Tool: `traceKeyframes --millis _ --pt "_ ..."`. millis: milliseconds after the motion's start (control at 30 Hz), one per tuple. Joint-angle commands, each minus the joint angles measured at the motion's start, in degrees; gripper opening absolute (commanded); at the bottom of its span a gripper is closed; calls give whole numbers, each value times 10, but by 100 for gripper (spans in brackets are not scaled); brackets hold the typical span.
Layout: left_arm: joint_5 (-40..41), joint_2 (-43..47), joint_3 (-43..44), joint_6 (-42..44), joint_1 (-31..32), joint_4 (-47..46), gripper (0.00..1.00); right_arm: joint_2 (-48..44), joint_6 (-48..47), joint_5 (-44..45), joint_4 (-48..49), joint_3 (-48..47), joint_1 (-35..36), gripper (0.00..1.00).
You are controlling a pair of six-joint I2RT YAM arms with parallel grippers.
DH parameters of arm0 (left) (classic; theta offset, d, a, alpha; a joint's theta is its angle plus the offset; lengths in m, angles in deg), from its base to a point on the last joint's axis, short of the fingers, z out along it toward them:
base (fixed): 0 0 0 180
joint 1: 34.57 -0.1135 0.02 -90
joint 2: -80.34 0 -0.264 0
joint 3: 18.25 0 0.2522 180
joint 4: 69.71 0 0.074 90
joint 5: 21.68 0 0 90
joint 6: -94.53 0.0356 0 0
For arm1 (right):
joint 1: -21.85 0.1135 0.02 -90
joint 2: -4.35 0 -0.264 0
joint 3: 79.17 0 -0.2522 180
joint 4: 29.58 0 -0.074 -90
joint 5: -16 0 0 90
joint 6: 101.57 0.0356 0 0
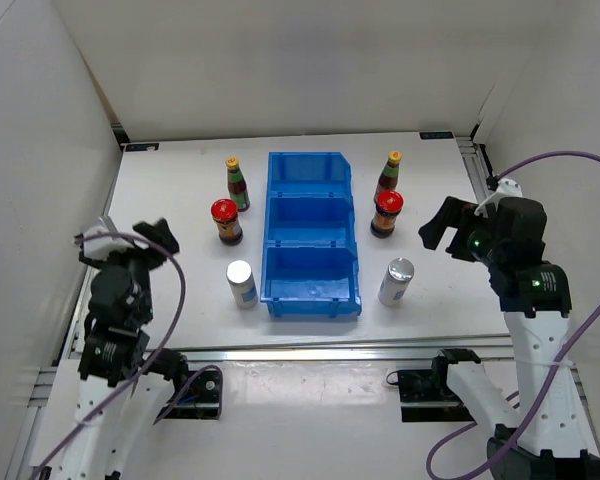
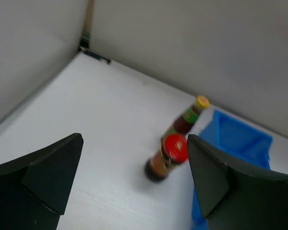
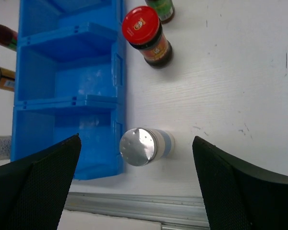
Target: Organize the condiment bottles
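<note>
Hovering wide-spread and holding nothing: right end effector [image 3: 137, 184], above the silver-capped white bottle [image 3: 145, 146] near the desk's [image 1: 430, 180] near right edge, just beside the blue bin's [image 1: 311, 300] nearest compartment. Likely needing a straight descent, pinching below the cap, lifting clear of the bin wall. Left end effector [image 2: 134, 179] also gaping, holding nothing, facing the red-lidded jar [image 2: 166, 156] and the yellow-capped bottle [image 2: 187, 120] toward the far left corner. Standing three bottles per side, none inside the bin. Showing a small emblem on the right red lid [image 3: 141, 24]; lettering proving unreadable.
</note>
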Motion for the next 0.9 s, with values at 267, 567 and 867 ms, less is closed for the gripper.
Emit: traceKeyframes --millis 267,567,867 --pt "-105 128 -42 97 26 108 100 -12 -53 -151 -82 16 0 100" --pt "-97 120 -28 73 26 213 100 46 -11 -114 -94 45 20 100" --pt "-102 108 -33 78 26 213 100 104 98 72 -73 68 158 100"
